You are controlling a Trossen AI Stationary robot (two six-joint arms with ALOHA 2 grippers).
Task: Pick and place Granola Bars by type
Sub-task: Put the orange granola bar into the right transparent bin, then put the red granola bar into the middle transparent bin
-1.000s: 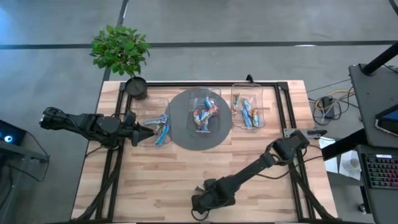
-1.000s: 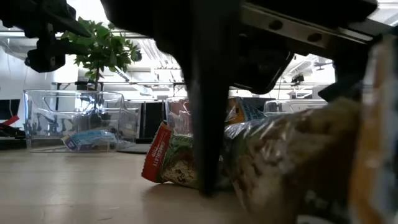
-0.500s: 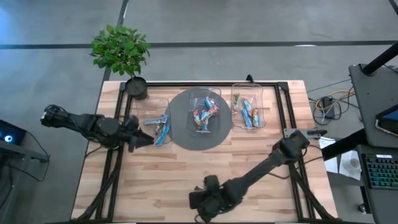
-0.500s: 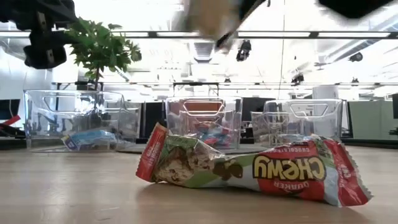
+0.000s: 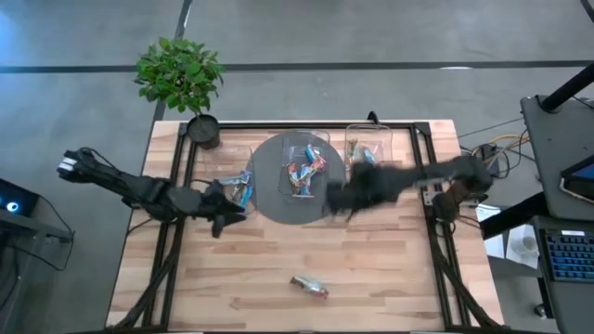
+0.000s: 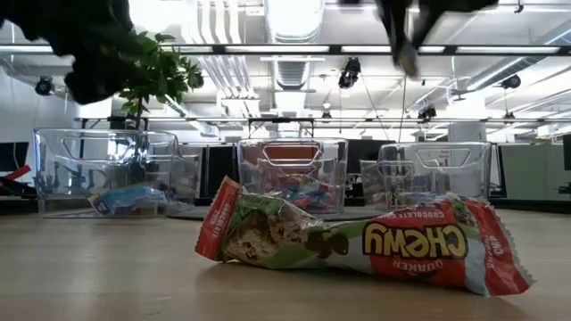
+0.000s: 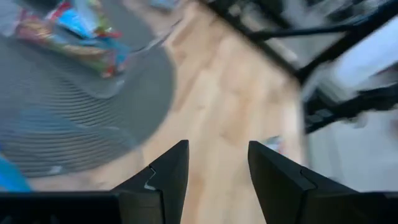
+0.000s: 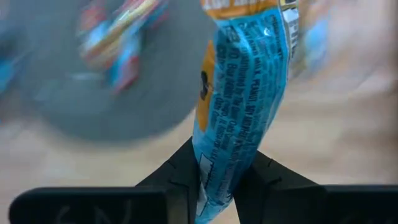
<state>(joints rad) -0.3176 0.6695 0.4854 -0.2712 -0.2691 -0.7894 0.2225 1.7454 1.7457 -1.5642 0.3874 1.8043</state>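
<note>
My right gripper (image 5: 336, 202) hangs blurred above the right edge of the round grey mat (image 5: 274, 199), shut on a light blue granola bar with an orange part (image 8: 245, 81). A red and green granola bar (image 6: 357, 241) lies flat on the wood near the table's front edge (image 5: 309, 288). More bars lie in three clear containers: left (image 5: 237, 184), middle (image 5: 304, 169) and right (image 5: 369, 160). My left gripper (image 5: 232, 218) stands open in the air near the mat's left edge, with nothing between its fingers (image 7: 168, 177). My right gripper pinches one end of the light blue bar (image 8: 214, 177) between its two fingers. The fingers point steeply down. The bar sticks out past the fingertips along the fingers' line, lifted clear of the table.
A potted plant (image 5: 181, 74) stands at the far left corner. A dark frame (image 5: 422, 153) runs along the table's far and side edges. Bare wood lies between the mat and the front edge, around the lone bar.
My right gripper has risen from beside the red and green bar at the front edge, carrying a bar up with it. It has swung fast toward the far edge, over the mat's right side. The red and green bar stayed put. My left gripper moved slightly toward the right and the near edge.
</note>
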